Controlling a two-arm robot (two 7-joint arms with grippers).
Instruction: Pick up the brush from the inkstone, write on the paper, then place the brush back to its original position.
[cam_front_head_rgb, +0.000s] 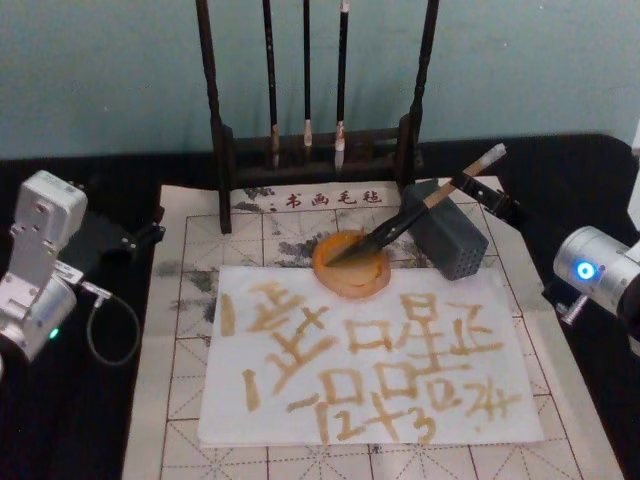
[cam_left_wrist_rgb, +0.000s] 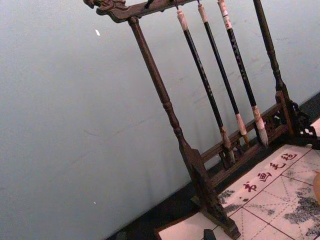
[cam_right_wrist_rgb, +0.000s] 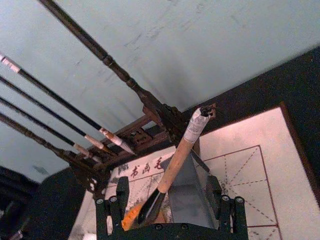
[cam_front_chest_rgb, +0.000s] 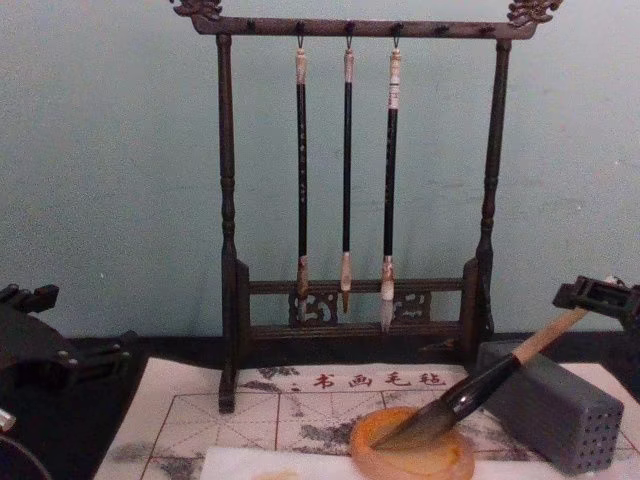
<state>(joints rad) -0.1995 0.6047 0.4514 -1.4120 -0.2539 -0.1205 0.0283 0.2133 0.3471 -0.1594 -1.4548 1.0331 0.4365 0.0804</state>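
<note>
On the worktop (cam_front_head_rgb: 585, 165), head view: the brush (cam_front_head_rgb: 420, 212) lies tilted, its tuft in the inkstone (cam_front_head_rgb: 350, 290) and its shaft propped on a grey block (cam_front_head_rgb: 450, 245), with the cap end raised toward the back right. The inkstone sits at the far edge of the paper (cam_front_head_rgb: 500, 425), overlapping it. The paper carries yellowish strokes and lies on the mat (cam_front_head_rgb: 180, 330). A rack (cam_front_head_rgb: 213, 120) with three thin brushes (cam_front_head_rgb: 306, 70) stands behind. The left gripper (cam_front_head_rgb: 140, 237) is at the mat's left edge, well apart from the brush. The right gripper (cam_front_head_rgb: 505, 207) is just beside the block, near the cap end.

Left wrist view: the rack, the thin brushes and a corner of the mat. The left gripper is open.

Right wrist view: the right gripper's jaws stand open, one on each side of the block. The brush shaft rises between them, ungripped. The inkstone's orange edge shows at the tuft.

Chest view: the brush leans from the inkstone over the block, its cap end meeting the right gripper. The left gripper is low at the left edge.
</note>
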